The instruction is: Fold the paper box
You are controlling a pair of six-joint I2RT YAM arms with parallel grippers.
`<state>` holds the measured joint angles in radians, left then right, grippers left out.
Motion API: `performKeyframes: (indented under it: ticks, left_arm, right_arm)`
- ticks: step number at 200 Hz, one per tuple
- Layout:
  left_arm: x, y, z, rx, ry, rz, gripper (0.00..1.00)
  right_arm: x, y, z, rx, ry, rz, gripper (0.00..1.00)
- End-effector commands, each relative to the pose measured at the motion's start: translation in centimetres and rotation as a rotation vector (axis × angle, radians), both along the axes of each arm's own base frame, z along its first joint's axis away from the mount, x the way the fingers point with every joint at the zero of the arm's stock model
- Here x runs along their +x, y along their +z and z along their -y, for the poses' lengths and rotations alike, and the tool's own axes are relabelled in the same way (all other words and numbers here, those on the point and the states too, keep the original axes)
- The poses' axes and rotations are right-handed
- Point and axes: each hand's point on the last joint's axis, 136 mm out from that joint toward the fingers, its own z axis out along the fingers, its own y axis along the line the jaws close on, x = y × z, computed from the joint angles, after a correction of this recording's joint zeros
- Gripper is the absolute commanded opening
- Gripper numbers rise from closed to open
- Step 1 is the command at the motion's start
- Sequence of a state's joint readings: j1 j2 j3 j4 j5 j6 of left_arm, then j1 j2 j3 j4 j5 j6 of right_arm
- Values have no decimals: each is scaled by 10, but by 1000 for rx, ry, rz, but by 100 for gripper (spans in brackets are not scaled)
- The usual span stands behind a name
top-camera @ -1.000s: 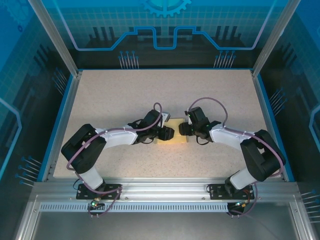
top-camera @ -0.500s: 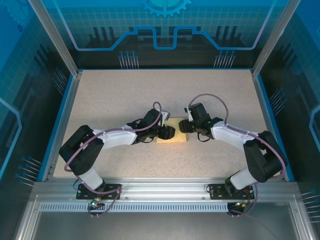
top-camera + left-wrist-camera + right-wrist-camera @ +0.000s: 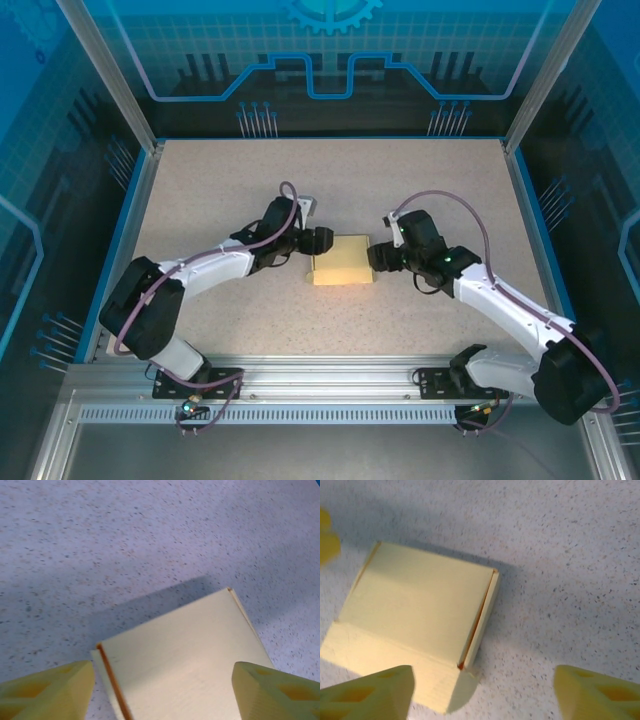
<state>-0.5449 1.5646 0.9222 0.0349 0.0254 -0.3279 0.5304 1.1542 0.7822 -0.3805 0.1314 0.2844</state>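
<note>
Both spread: my left end effector [image 3: 319, 239] sits at the paper box's [image 3: 342, 261] far-left corner, my right end effector [image 3: 381, 258] beside its right edge.

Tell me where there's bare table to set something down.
The far half of the table, from the paper box to the back edge, is bare. So is the near strip between the box and the arm bases. Crowded: the box's sides, with the open left gripper at its left edge and the open right gripper at its right.
</note>
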Motion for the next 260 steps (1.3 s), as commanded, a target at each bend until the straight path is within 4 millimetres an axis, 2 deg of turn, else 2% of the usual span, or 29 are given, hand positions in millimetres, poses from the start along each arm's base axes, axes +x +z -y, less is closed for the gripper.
performKeyframes:
  ticks: [1, 14, 36, 54, 59, 75, 114, 133, 177, 206, 209, 213, 233, 260]
  left_arm:
    - [11, 14, -7, -8, -7, 0, 79]
    - [13, 15, -9, -7, -7, -3, 83]
    - [14, 19, -14, 3, 12, 11, 99]
    - [12, 23, -14, -3, 4, 1, 99]
    - [12, 25, -13, -2, 2, -4, 99]
    - [11, 28, -11, -4, -7, -18, 99]
    - [22, 26, -5, 10, -41, -22, 95]
    - [34, 15, -4, 13, -51, -48, 94]
    - [66, -10, 14, -31, -129, -143, 89]
    - [76, -25, 23, -26, -183, -172, 89]
    - [77, -27, 24, -28, -188, -178, 89]
    - [77, -30, 25, -31, -198, -188, 88]
    - [69, -41, 35, -69, -254, -248, 87]
    - [51, -45, 49, -181, -312, -326, 79]
  right_arm:
    - [-23, -12, -5, -3, 68, -90, 87]
    - [-27, -11, -11, 22, 89, -120, 93]
    - [-28, -10, -20, 47, 110, -157, 100]
    - [-32, -11, -26, 34, 135, -209, 100]
    - [-29, -1, -31, 34, 144, -189, 100]
    - [-35, 4, -36, 9, 162, -172, 100]
    - [-51, 8, -56, 102, 231, -209, 100]
    - [-58, 3, -60, 125, 244, -253, 100]
    - [-70, -11, -77, 152, 266, -331, 99]
    - [-78, -19, -87, 103, 279, -321, 99]
    - [-78, -20, -88, 102, 279, -322, 99]
    - [-84, -31, -85, 87, 277, -347, 99]
    - [-96, -44, -93, 106, 298, -396, 98]
    - [-104, -59, -100, 119, 323, -437, 98]
